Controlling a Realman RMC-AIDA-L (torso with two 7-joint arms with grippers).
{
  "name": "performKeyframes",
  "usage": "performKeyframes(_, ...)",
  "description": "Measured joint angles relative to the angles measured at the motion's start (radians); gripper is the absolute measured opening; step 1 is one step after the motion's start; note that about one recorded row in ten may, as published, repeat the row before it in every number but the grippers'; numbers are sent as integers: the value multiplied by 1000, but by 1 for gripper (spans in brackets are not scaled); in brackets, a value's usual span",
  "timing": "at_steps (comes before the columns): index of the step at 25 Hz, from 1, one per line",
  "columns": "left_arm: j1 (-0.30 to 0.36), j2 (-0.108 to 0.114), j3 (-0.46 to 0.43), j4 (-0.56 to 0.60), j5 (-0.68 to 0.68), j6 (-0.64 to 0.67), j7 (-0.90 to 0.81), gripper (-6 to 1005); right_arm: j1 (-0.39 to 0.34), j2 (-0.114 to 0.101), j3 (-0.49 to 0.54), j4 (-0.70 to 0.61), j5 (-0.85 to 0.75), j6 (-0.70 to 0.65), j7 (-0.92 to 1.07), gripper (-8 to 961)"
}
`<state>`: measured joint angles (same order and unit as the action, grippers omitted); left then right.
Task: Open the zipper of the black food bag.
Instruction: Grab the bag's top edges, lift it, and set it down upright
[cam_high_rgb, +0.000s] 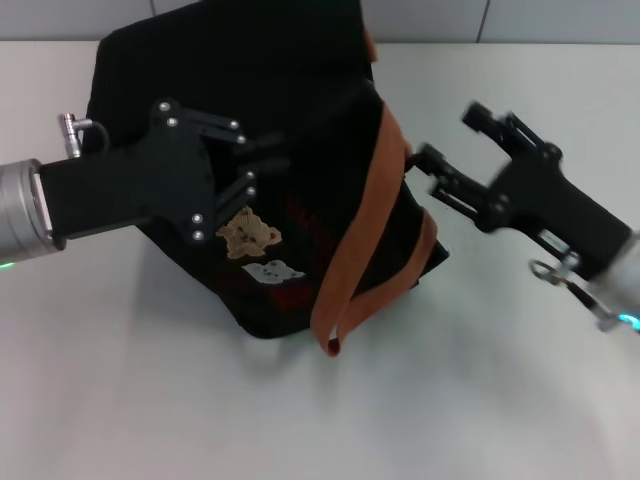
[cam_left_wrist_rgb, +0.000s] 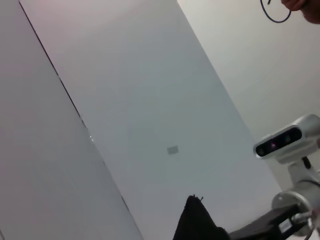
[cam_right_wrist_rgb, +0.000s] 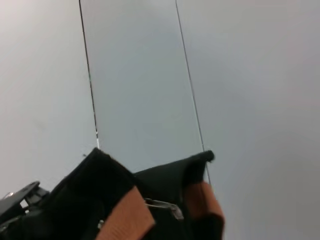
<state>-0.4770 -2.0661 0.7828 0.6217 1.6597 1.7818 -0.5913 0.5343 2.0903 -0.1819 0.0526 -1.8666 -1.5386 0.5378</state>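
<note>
1. I see a big white table (cam_high_rgb: 150, 400) — it fills most of my head view, smooth and bare at the front.
2. Behind the table there is a pale grey wall (cam_high_rgb: 560, 18), made of flat panels.
3. A thin dark line (cam_high_rgb: 484, 20) runs between two of the wall panels.
4. In the wrist views I see the same kind of panels, pale grey with a bit of blue, split by thin dark seams (cam_right_wrist_rgb: 89, 80).
5. One panel has a small grey square (cam_left_wrist_rgb: 172, 149) on it.
6. The light is soft and even — shadows on the table are faint.
</note>
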Motion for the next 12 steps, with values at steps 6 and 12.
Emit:
performKeyframes(6,-9,0,15,-21,0,-3,12,96,71,1,10,156,17,116,-208,826)
performKeyframes(12,-10,0,19,-25,2,-4,13,96,100,2,70,289,16,236,-442,826)
